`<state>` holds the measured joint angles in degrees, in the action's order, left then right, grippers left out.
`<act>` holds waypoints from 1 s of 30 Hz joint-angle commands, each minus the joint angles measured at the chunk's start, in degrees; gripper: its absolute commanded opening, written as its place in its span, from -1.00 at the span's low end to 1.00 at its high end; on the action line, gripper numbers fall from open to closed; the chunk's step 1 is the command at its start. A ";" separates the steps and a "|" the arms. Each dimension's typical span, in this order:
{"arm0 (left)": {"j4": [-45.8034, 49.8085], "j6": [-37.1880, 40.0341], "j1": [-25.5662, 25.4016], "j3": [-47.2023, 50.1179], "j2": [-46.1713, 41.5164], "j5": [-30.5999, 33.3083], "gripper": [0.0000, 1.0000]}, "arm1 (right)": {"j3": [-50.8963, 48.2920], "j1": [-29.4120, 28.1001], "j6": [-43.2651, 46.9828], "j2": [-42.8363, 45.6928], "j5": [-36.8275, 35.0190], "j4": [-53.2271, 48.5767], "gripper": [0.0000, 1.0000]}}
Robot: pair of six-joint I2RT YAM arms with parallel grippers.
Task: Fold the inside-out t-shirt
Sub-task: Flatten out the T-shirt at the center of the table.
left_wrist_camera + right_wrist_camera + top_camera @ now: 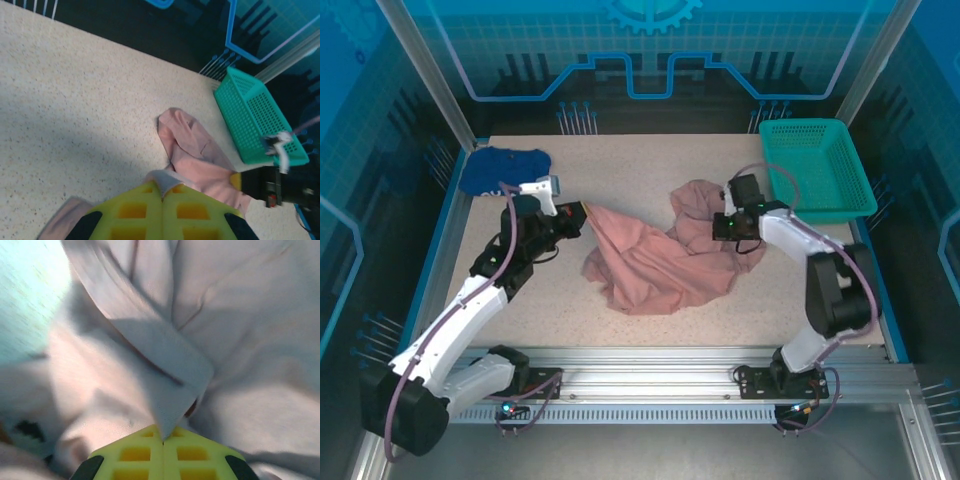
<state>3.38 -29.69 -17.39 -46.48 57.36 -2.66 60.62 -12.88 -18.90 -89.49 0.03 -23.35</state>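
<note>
- Inside-out t-shirt (655, 262): dusty pink, crumpled, mid-table, slightly right of centre, nowhere lying flat.
- Left corner tapering into a narrow strip up to the left gripper (582, 212). Rest bunched into a wide lobe on the near side and a rumpled hump at the far right.
- Near edge ragged, short of the front rail, with a strip of bare speckled table (620, 160) between.
- Left gripper (162, 194) seen from its own wrist camera: yellow pads pressed together, pale hem edge pinched between them, pink cloth trailing off toward the basket.
- Right gripper (718, 230): at the shirt's far-right hump.
- Right gripper (163, 436) seen from its own wrist camera: pads closed tight on the pointed tip of a folded flap, seam lines crossing the cloth above.
- Teal mesh basket (817, 165): far right corner, just beside the right wrist.
- Basket (255, 120) apart from the shirt, thin gap of table between them.
- Dark blue garment (503, 168): folded flat at the far left corner, just behind the left gripper, not touching the pink cloth.
- Open room: wide bare patch at far centre between blue garment and basket, more bare table left of the shirt under the left arm.
- Tightest on the right, between shirt hump, right arm and basket.
</note>
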 commanded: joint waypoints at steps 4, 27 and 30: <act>-0.21 -1.49 3.55 -6.67 -1.90 2.74 -1.00 | -0.49 1.17 -0.70 18.37 -0.89 3.25 -1.00; 5.38 -2.90 18.95 -11.95 -3.66 -3.04 -1.00 | -9.01 -12.59 -8.25 26.51 0.64 -5.38 -0.31; 5.06 -3.50 18.97 -7.48 -3.90 -4.71 -1.00 | -10.61 -11.37 -5.92 24.36 -1.43 -7.64 -0.13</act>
<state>7.70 -31.64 1.02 -57.01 53.67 -4.34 50.87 -24.95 -25.52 -65.04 -0.97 -28.21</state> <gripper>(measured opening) 0.054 0.418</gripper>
